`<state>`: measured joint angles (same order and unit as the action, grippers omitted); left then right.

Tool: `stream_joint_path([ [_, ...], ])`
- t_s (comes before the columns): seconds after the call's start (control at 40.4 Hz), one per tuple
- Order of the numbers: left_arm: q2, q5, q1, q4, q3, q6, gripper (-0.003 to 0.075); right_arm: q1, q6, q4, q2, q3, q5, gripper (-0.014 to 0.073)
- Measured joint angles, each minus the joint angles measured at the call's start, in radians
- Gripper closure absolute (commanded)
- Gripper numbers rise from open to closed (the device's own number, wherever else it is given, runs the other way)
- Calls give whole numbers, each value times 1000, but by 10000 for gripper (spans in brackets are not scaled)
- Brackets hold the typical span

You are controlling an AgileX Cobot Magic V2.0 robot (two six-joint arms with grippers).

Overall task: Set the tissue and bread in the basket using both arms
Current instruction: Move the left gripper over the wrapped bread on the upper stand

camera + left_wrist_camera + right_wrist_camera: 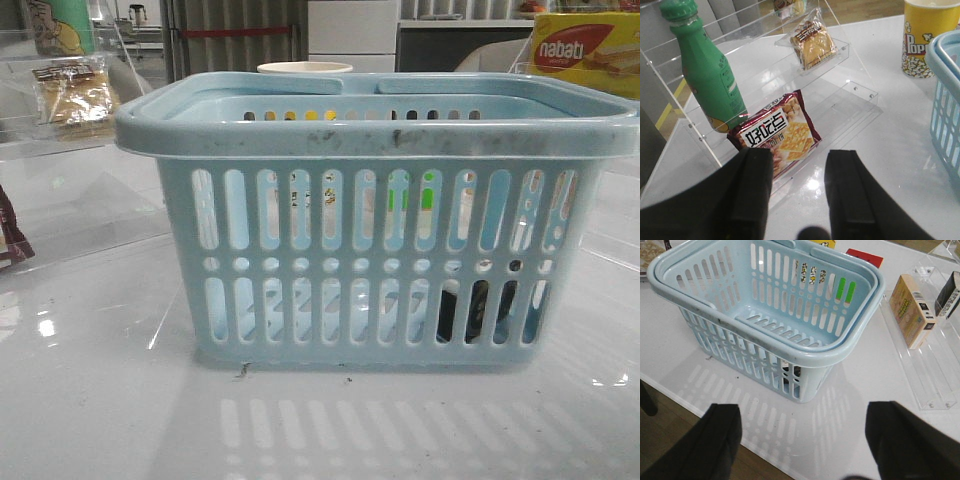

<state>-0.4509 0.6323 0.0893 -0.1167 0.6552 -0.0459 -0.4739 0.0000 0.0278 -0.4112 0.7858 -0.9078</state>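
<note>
Reach step, I judge: the large pale blue slotted plastic basket (380,250) looks empty; both arms' fingers spread, holding nothing; left gripper (799,172) must advance to the clear packet of tan-yellow bread (812,44).

Dark packet (462,312) behind my pale blue slotted plastic basket (370,140): only slivers visible. Maroon wrapper (12,240), yellow nabati box (585,52): edge-cropped.
</note>
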Motion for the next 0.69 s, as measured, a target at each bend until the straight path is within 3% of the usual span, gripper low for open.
stream_joint_path([
  [0.149, -9, -33, 0, 22, 0, 0, 344, 0, 0, 0, 0, 0, 0, -19],
  [0.322, -110, -104, 0, 23, 0, 0, 153, 0, 0, 0, 0, -2, 0, -19],
  [0.52, -345, -232, 0, 26, 3, 0, 137, 0, 0, 0, 0, -2, 0, -19],
  [0.693, -615, -293, 0, 26, 101, 0, 137, 0, 0, 2, 0, -2, 0, -19],
])
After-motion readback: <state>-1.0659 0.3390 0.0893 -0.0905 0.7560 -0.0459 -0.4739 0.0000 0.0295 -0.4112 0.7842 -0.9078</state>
